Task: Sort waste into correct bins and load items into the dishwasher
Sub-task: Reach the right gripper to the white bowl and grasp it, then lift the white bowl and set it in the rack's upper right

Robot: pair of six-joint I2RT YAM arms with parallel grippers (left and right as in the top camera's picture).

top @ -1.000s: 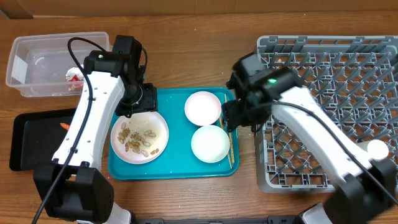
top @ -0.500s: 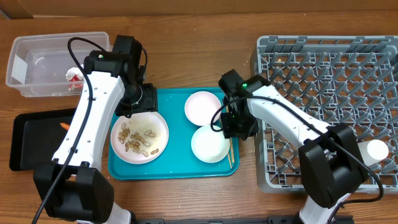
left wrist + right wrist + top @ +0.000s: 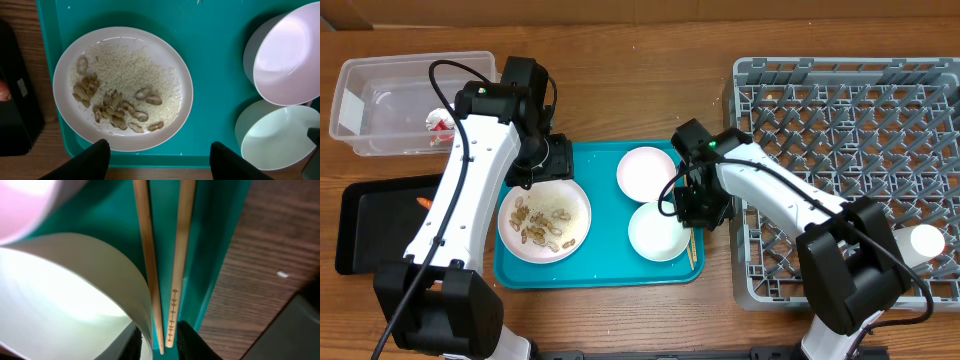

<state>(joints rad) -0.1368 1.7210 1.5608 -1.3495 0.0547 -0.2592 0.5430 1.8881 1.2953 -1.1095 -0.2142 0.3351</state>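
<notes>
Two wooden chopsticks lie along the right edge of the teal tray, against a pale green bowl. My right gripper is down at the bowl's rim. In the right wrist view its narrow fingers close round the green bowl's rim. A pink bowl sits behind. A white plate of rice and scraps lies on the tray's left. My left gripper hovers open over that plate, holding nothing.
The grey dishwasher rack stands at the right with a white cup at its right edge. A clear bin with red-and-white waste and a black tray holding an orange scrap sit at the left.
My right arm swung from the rack's edge down to the green bowl at the tray's right edge and settled lower at its rim. The left arm has not moved.
</notes>
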